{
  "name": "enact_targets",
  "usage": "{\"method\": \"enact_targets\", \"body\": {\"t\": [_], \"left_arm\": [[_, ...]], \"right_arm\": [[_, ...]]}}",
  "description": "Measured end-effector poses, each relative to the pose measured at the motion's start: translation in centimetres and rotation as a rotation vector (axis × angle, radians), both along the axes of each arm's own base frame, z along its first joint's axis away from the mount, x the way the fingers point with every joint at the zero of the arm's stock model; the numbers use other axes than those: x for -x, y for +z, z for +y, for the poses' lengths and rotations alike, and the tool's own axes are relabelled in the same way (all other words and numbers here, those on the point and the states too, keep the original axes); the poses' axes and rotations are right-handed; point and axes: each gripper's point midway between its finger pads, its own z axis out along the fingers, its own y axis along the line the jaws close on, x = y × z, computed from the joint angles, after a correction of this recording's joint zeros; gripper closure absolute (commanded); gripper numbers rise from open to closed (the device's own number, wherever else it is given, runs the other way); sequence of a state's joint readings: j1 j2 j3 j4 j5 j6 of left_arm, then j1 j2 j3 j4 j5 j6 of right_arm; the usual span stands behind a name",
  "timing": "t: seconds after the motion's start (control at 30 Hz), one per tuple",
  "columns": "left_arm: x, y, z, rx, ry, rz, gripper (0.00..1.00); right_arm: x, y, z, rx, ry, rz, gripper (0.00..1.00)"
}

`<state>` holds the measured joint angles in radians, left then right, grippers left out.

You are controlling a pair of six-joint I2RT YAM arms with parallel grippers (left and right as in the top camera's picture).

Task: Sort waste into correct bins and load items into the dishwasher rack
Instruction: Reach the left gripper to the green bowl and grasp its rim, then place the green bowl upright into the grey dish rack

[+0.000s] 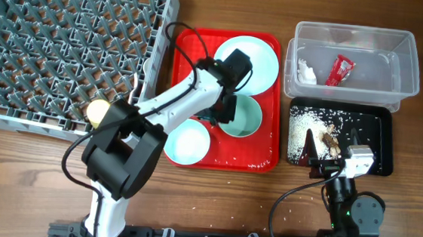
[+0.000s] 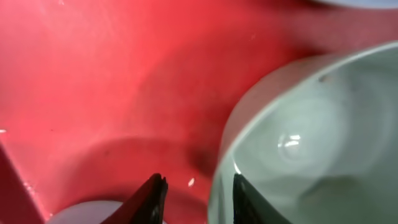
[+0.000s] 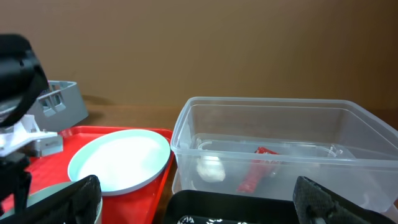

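My left gripper (image 1: 223,110) (image 2: 198,198) is open and straddles the left rim of a pale blue-green bowl (image 1: 245,117) (image 2: 311,137) on the red serving tray, one finger inside and one outside. A second bowl (image 1: 187,142) (image 2: 84,213) sits at the tray's front. The pale blue plate (image 1: 250,59) (image 3: 118,162) lies at the tray's back. The clear tub (image 1: 397,65) (image 3: 280,121) holds the red wrapper (image 1: 341,70) (image 3: 254,171) and white tissue (image 1: 306,71) (image 3: 210,168). The black tray (image 1: 376,139) (image 3: 236,208) holds rice (image 1: 299,129) and brown scraps (image 1: 329,140). My right gripper (image 1: 316,151) (image 3: 205,205) is open and empty over it. Fork and spoon are out of view.
The grey dishwasher rack (image 1: 66,39) (image 3: 59,102) fills the left back. A yellow cup (image 1: 97,110) sits at its front edge, partly hidden by my left arm. The red serving tray (image 1: 269,157) (image 2: 93,74) lies between rack and bins. A few rice grains lie on the red tray.
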<state>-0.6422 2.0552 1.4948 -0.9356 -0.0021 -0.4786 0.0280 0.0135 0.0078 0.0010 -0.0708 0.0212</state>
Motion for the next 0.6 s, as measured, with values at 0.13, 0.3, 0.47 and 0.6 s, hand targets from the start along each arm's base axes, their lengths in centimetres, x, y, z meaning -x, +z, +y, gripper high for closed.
{"method": "enact_targets", "body": {"t": [0.13,0.3,0.47,0.6], "left_arm": [[-1.0,-0.4,-0.7,0.034,0.001,-0.045,0.59],[0.1,-0.1,0.1,-0.002,0.001,0.002,0.67],[-0.8,1.5,-0.6,0.027,-0.002,-0.036,0.84],[-0.6,1.4,-0.5,0.022,-0.001,-0.030,0.96]], "right_arm": [[0.0,0.0,0.0,0.000,0.000,0.000,0.00],[0.0,0.0,0.0,0.000,0.000,0.000,0.00],[0.0,0.0,0.0,0.000,0.000,0.000,0.00],[0.0,0.0,0.0,0.000,0.000,0.000,0.00]]}}
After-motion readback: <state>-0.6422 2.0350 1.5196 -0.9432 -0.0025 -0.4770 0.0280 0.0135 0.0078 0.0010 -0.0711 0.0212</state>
